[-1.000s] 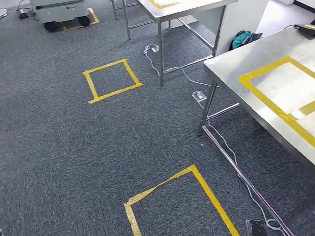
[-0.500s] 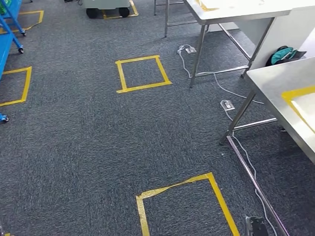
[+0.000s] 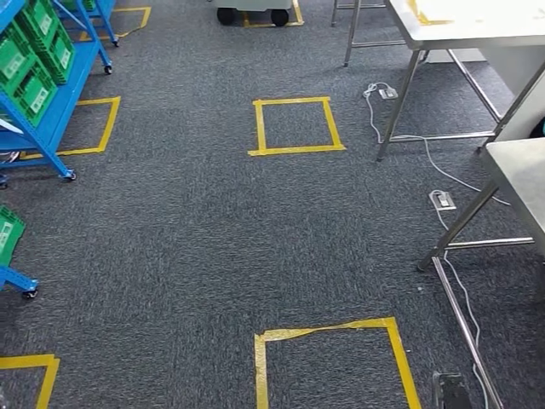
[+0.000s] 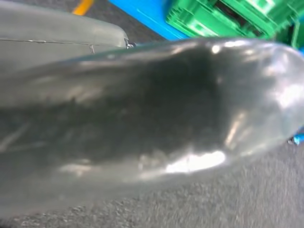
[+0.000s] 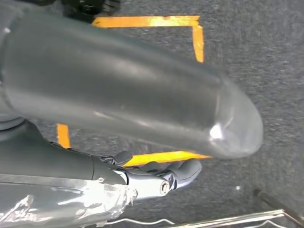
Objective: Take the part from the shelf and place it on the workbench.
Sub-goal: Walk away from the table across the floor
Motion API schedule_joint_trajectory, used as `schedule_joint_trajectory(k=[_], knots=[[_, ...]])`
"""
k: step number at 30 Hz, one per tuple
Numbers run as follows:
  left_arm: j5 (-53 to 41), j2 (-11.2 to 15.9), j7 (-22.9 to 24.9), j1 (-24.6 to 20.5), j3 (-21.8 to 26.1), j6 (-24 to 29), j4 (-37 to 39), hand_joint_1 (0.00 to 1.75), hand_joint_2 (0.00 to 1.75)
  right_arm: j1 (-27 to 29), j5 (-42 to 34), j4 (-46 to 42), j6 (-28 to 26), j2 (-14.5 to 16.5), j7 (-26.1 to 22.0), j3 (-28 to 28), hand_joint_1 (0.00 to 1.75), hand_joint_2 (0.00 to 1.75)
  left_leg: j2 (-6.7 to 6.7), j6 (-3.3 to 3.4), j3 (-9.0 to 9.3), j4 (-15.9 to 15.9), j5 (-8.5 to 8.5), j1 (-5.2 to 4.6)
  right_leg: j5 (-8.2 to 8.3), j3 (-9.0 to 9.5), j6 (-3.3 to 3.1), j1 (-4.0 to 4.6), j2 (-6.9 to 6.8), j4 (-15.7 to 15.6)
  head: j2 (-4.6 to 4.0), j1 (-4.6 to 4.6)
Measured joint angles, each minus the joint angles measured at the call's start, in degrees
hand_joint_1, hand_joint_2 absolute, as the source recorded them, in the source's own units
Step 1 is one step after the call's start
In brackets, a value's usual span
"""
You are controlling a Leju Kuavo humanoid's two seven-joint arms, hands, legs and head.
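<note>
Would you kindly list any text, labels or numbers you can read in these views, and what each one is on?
No text can be read.
White labels on the green crates of the blue shelves: too small and blurred to read.
Yellow tape squares on the carpet: plain markings, no writing.
Steel workbench: no visible label.

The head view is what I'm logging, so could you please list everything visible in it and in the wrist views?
shelves: at least two, blue, on castors, far left.
crates: several, green, on the shelves.
tape squares: several, yellow, on the grey carpet.
workbench: one, steel, right edge.
second table: one, steel, top right.
cables: white, on the carpet by the table legs.
wheeled cart: one, grey, top centre, mostly cut off.
left hand: grey, blurred, near the crates.
right hand: grey, above floor tape, holds nothing visible.
</note>
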Motion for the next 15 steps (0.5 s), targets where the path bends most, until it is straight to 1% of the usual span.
schedule_joint_trajectory(k=[1, 2, 3, 4, 5, 6, 7, 8, 9, 10, 11, 12, 13, 14, 15], knots=[[-0.03, 0.01, 0.0, -0.05, -0.01, 0.01, 0.01, 0.0, 0.0, 0.04, -0.02, -0.04, 0.0, 0.02, -0.02, -0.05, 0.0, 0.0, 1.33, -0.16, -1.97, 4.0, -1.94, -0.05, -0.03, 0.03, -0.12, 0.02, -0.86, -0.07, 0.0, -0.11], [-0.1, 0.01, 0.01, -0.06, -0.02, 0.01, 0.03, 0.0, 0.0, 0.07, -0.04, -0.04, 0.01, 0.02, -0.01, -0.09, 0.0, 0.0, 1.98, -0.34, -3.88, 7.75, -3.36, -0.01, -0.11, 0.01, -0.12, 0.02, -1.73, -0.06, 0.0, -0.11], [-0.21, 0.02, 0.01, -0.05, -0.01, 0.0, 0.05, 0.0, 0.0, 0.09, -0.06, -0.04, 0.02, 0.02, -0.01, -0.12, 0.0, 0.0, 2.27, -0.51, -5.11, 10.12, -3.84, 0.1, -0.22, 0.0, -0.07, -0.01, -2.58, -0.04, 0.0, -0.11], [-0.32, 0.02, 0.01, -0.04, 0.02, 0.01, 0.08, 0.0, 0.0, 0.09, -0.09, -0.05, 0.03, 0.04, -0.01, -0.13, 0.0, 0.0, 2.45, -0.69, -5.28, 10.42, -3.21, 0.24, -0.37, 0.05, 0.06, -0.08, -3.4, 0.0, 0.0, -0.1], [-0.44, 0.02, 0.0, -0.03, 0.05, 0.01, 0.09, 0.0, 0.0, 0.07, -0.12, -0.05, 0.03, 0.06, -0.01, -0.14, 0.0, 0.0, 2.8, -0.9, -4.18, 8.34, -1.56, 0.41, -0.6, 0.2, 0.29, -0.21, -4.14, 0.08, -0.01, -0.1], [-0.54, 0.02, -0.01, -0.04, 0.07, 0.01, 0.1, 0.0, 0.0, 0.04, -0.15, -0.05, 0.03, 0.08, -0.02, -0.14, 0.0, 0.0, 3.67, -1.17, -2.13, 4.63, 0.55, 0.61, -0.92, 0.46, 0.61, -0.32, -4.86, 0.23, -0.01, -0.1], [-0.63, 0.0, -0.02, -0.11, 0.06, 0.01, 0.12, 0.0, 0.0, 0.03, -0.18, -0.1, 0.02, 0.1, -0.05, -0.17, 0.0, 0.0, 5.04, -1.44, 0.02, 0.68, 2.05, 0.6, -1.35, 0.48, 1.06, -0.29, -5.48, 0.47, 0.0, -0.2], [-0.76, -0.02, -0.04, -0.19, 0.04, 0.0, 0.14, 0.0, 0.0, 0.01, -0.21, -0.16, 0.01, 0.11, -0.09, -0.21, 0.0, 0.0, 6.03, -1.29, 1.68, -2.36, 2.95, 0.63, -1.85, 0.53, 1.48, -0.18, -6.01, 0.76, 0.0, -0.21], [-0.9, -0.04, -0.06, -0.26, 0.02, -0.01, 0.16, 0.0, 0.0, -0.04, -0.22, -0.24, -0.01, 0.11, -0.15, -0.25, 0.0, 0.0, 6.67, -0.9, 2.6, -4.04, 3.08, 0.55, -2.35, 0.58, 1.81, -0.02, -6.5, 0.94, 0.0, -0.16], [-1.07, -0.05, -0.1, -0.33, 0.01, -0.02, 0.19, 0.0, 0.0, -0.11, -0.22, -0.31, -0.05, 0.11, -0.2, -0.28, 0.0, 0.0, 6.62, -0.28, 2.78, -4.47, 2.66, 0.36, -2.77, 0.63, 2.1, 0.08, -6.95, 0.99, 0.01, -0.08], [-1.24, -0.04, -0.16, -0.33, 0.03, -0.02, 0.19, 0.0, 0.0, -0.24, -0.23, -0.33, -0.11, 0.11, -0.24, -0.29, 0.0, 0.0, 5.83, 0.51, 2.73, -4.41, 2.49, 0.28, -3.09, 0.98, 2.32, 0.02, -7.46, 0.89, 0.01, 0.06], [-1.42, -0.04, -0.24, -0.33, 0.05, -0.03, 0.18, 0.0, 0.0, -0.38, -0.23, -0.34, -0.17, 0.13, -0.26, -0.27, 0.0, 0.0, 5.22, 1.04, 2.76, -4.4, 2.33, 0.19, -3.43, 1.29, 2.63, -0.19, -7.24, 0.9, 0.01, 0.17], [-1.58, -0.05, -0.32, -0.34, 0.08, -0.05, 0.17, 0.0, 0.0, -0.52, -0.23, -0.34, -0.22, 0.14, -0.32, -0.24, 0.0, 0.0, 4.62, 1.51, 2.85, -4.44, 2.26, 0.14, -4.08, 1.24, 2.91, -0.38, -6.25, 1.55, 0.01, 0.24], [-1.73, -0.05, -0.38, -0.41, 0.1, -0.08, 0.17, 0.0, 0.0, -0.6, -0.24, -0.34, -0.28, 0.16, -0.38, -0.21, 0.0, 0.0, 4.04, 1.95, 2.97, -4.5, 2.25, 0.12, -5.36, 0.47, 3.11, -0.51, -4.8, 3.44, 0.01, 0.35], [-1.88, -0.05, -0.42, -0.5, 0.11, -0.12, 0.17, 0.0, 0.0, -0.62, -0.24, -0.34, -0.33, 0.17, -0.44, -0.2, 0.0, 0.0, 3.51, 2.33, 3.07, -4.55, 2.23, 0.09, -7.18, -1.17, 3.18, -0.56, -3.04, 6.83, 0.01, 0.47]])
